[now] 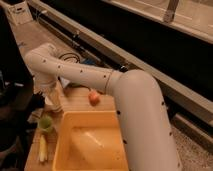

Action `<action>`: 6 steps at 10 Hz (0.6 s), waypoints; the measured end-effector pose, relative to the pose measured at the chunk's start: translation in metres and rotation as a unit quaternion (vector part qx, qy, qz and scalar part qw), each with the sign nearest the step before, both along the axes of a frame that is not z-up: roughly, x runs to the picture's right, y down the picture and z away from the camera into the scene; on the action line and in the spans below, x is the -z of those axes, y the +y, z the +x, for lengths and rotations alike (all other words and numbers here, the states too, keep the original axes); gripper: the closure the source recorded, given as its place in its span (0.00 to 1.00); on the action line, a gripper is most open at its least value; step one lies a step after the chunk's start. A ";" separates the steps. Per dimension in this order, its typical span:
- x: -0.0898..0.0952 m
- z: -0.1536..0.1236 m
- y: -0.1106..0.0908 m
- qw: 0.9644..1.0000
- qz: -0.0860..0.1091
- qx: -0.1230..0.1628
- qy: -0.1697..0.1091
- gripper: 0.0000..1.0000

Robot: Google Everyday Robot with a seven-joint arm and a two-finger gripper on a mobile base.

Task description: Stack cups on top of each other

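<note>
**Item 1. Green cup** [46, 122]. Small, round, pale green. It stands upright on the tabletop [75, 100] at the near left, just off the left wall of the yellow tub. Judged light, thin-walled plastic, stiff enough for a rim pinch but smooth and easily tipped or skated aside. Best hold: across the rim, or one jaw inside the wall and one outside.

**Item 2. White cup** [54, 104]. Cream, slightly larger. It sits at about 1 o'clock from the green cup and near it. It should handle the same way: light, slippery, easily knocked. As the wider cup it would likely take the green one inside it, or sit loosely over it.

**Item 3. Gripper** [53, 97]. It hangs from the white arm's wrist, pointing down over the tabletop's left part, well above the table. Whether the jaws are parted or closed, and whether they hold the cup, cannot be told.

**Surroundings.**
- Yellow tub [90, 145]: large and rectangular, at 5 o'clock from the gripper. Its left wall crowds the green cup and narrows any approach from that side.
- Small orange-red round object [93, 96]: at 3 o'clock from the gripper, apart from both cups and no obstruction.
- Pale yellow elongated item [42, 149]: lies at 6 o'clock from the green cup, close enough to catch a cup that slides.
</note>
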State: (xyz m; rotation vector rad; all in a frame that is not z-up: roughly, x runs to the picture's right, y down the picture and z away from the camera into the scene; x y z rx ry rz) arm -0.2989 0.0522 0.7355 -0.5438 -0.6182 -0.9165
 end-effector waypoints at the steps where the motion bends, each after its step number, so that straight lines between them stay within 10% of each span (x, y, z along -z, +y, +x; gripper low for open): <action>1: -0.002 -0.002 0.006 1.000 -0.007 0.002 -0.001 0.20; 6: -0.006 -0.014 0.047 0.999 -0.038 -0.015 -0.027 0.20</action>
